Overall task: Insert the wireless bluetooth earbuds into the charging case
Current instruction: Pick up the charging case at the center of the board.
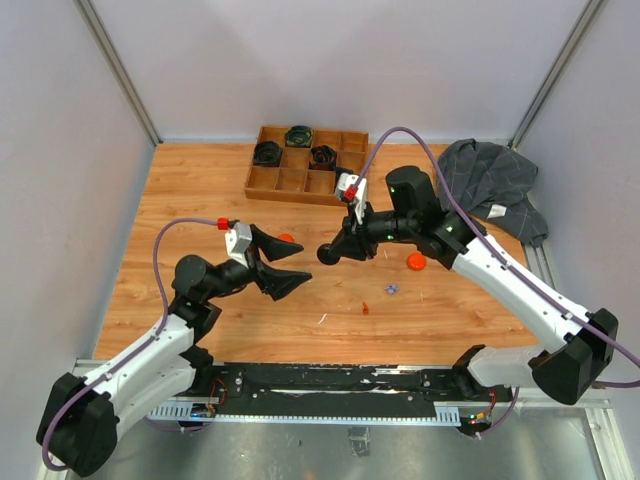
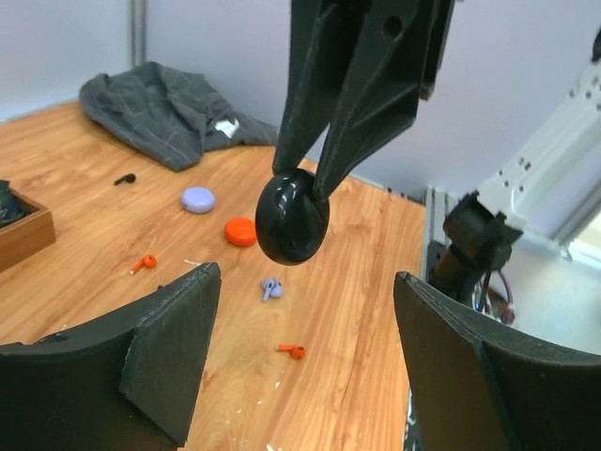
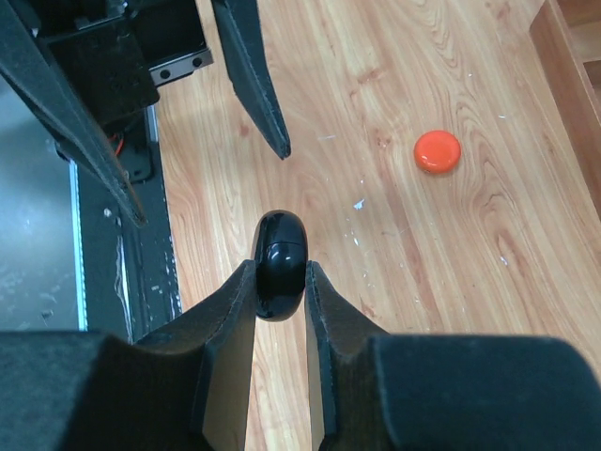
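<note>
My right gripper (image 1: 328, 253) is shut on a glossy black round charging case (image 3: 281, 265), held on edge above the table's middle; its lid looks closed. The same case (image 2: 292, 216) hangs just ahead of my left gripper (image 2: 305, 282), which stands open and empty facing it. Earbuds lie loose on the wood: a lavender earbud (image 2: 270, 287), an orange earbud (image 2: 293, 351), a second orange earbud (image 2: 143, 263) and a black earbud (image 2: 124, 178). From above, the lavender earbud (image 1: 391, 289) and an orange earbud (image 1: 366, 308) lie below my right arm.
An orange case (image 1: 416, 262) sits by my right arm, another orange case (image 1: 286, 238) behind my left fingers, and a lavender case (image 2: 197, 199) farther off. A wooden divided tray (image 1: 270, 185) with dark, crumpled bundles stands at the back. A grey cloth (image 1: 490, 180) lies back right.
</note>
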